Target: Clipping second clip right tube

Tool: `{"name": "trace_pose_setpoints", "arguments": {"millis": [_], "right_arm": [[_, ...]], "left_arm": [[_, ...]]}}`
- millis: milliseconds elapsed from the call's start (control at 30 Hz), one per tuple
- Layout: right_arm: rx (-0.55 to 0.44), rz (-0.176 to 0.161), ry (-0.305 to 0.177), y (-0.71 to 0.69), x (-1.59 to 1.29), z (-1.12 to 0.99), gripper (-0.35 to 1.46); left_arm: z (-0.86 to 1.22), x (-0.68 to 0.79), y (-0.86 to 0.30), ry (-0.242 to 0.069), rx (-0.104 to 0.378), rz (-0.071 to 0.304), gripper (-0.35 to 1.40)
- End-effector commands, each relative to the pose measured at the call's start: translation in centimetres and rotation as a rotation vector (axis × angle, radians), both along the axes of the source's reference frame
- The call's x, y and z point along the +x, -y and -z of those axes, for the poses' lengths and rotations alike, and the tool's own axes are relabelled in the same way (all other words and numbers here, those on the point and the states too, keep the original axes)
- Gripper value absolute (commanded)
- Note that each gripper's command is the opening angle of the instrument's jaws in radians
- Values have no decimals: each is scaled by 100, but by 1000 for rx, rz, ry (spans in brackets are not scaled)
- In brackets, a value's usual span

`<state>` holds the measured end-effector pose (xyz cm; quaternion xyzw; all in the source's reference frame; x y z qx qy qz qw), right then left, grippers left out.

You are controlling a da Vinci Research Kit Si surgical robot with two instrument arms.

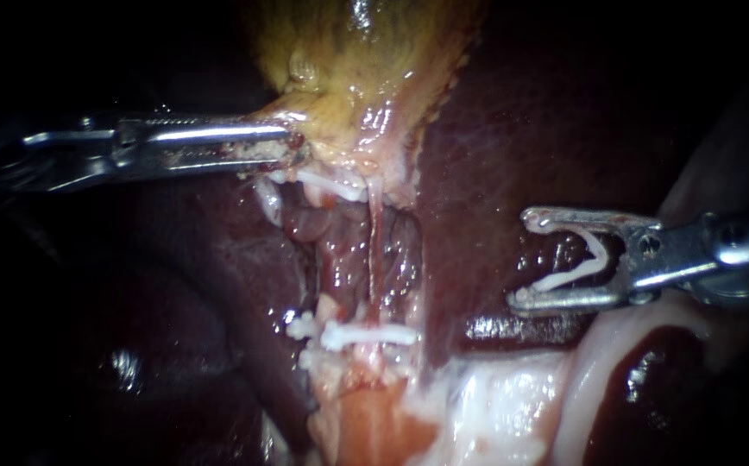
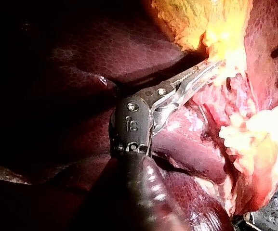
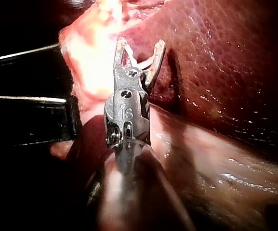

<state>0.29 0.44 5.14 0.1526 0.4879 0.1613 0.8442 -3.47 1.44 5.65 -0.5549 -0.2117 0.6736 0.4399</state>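
Note:
The yellowish gallbladder (image 1: 357, 69) hangs at the top of the endoscope view. My left instrument (image 1: 292, 147) (image 2: 216, 65) is shut on its lower edge. Below it a thin pale tube (image 1: 375, 250) runs down through raw red tissue. One white clip (image 1: 331, 185) lies across its upper end and another white clip (image 1: 366, 335) across its lower end. My right instrument (image 1: 523, 259) (image 3: 141, 44) stands well to the right of the tube, over the liver (image 1: 495, 129). Its jaws stand wide apart and hold a white V-shaped clip (image 1: 582, 267) (image 3: 139, 62) between them.
Pale whitish fatty tissue (image 1: 512, 406) lies under and below my right instrument. Dark liver (image 1: 176, 285) fills the left side. In the right wrist view a black-and-silver object (image 3: 28, 115) sits beside the pale tissue.

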Motion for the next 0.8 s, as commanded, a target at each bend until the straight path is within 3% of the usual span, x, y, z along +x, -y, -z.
{"name": "trace_pose_setpoints", "arguments": {"millis": [33, 133, 300, 400, 633, 800], "right_arm": [[0, 0, 0, 0, 0, 0, 50], [0, 0, 0, 0, 0, 0, 50], [0, 0, 0, 0, 0, 0, 50], [0, 0, 0, 0, 0, 0, 50], [2, 1, -1, -1, 1, 0, 50], [23, 34, -20, -7, 14, 3, 50]], "left_arm": [[4, 3, -3, 2, 3, -2, -35], [17, 18, -16, 5, 13, -2, -35], [45, 53, -41, 10, 5, 40, -35], [55, 68, -47, 13, -4, 54, -35], [58, 73, -46, 11, -4, 56, -35], [59, 72, -44, 10, -4, 57, -35]]}}
